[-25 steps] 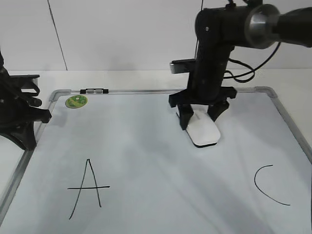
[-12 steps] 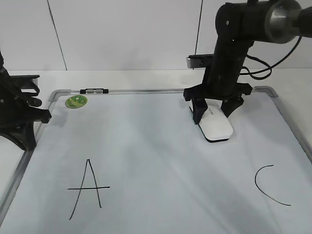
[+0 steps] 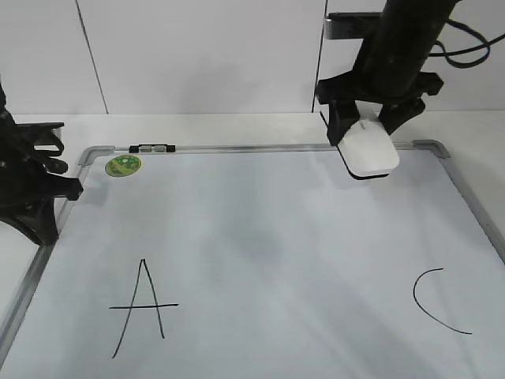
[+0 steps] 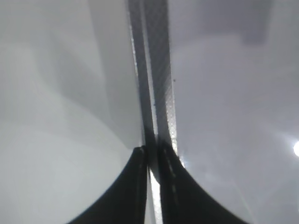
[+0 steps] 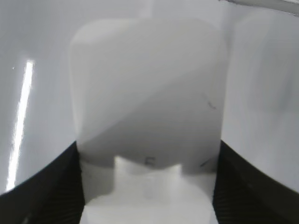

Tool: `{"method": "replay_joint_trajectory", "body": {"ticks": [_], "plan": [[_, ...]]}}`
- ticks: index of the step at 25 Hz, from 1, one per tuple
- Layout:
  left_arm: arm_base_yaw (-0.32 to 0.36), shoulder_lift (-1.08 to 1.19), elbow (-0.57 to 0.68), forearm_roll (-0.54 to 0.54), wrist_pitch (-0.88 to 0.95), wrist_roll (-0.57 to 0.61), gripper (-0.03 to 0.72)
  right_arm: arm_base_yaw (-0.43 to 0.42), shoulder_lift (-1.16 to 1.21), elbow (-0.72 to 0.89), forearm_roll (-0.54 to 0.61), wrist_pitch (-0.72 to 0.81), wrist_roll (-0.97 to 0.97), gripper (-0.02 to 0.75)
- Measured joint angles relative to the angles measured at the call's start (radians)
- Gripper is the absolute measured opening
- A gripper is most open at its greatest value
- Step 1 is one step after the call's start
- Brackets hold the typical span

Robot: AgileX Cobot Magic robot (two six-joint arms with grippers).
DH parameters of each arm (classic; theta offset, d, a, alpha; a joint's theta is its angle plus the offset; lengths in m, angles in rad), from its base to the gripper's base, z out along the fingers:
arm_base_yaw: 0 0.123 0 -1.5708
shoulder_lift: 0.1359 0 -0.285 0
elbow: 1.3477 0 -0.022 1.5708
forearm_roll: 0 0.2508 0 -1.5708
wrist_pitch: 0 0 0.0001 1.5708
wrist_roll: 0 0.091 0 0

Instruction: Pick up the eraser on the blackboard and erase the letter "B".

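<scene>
The right gripper [image 3: 369, 126] clamps the white rounded plastic eraser [image 3: 368, 151] at upper right, above the pale grey-framed blackboard [image 3: 260, 237]. The left gripper [image 4: 150, 154], fingers nearly together, holds nothing at left.

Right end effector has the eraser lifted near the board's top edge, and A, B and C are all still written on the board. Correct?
Not quite. The right end effector does hold the eraser near the board's top edge, but the exterior view shows only A and C; no B is visible between them.

The letter "C" [image 3: 439, 302] is drawn at the blackboard's [image 3: 260, 148] lower right.
</scene>
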Motion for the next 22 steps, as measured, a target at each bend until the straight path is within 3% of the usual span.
{"method": "replay_joint_trajectory", "body": {"ticks": [6, 17, 22], "plan": [[0.000, 0.000, 0.000, -0.001, 0.004, 0.000, 0.028, -0.035, -0.115, 0.130, -0.009, 0.002, -0.002, 0.557], [0.000, 0.000, 0.000, -0.001, 0.011, 0.000, 0.028, -0.275, -0.197, 0.354, -0.020, 0.002, -0.030, 0.557], [0.000, 0.000, 0.000, -0.001, 0.013, 0.000, 0.028, -0.313, -0.193, 0.386, 0.010, -0.010, -0.106, 0.557]]}}
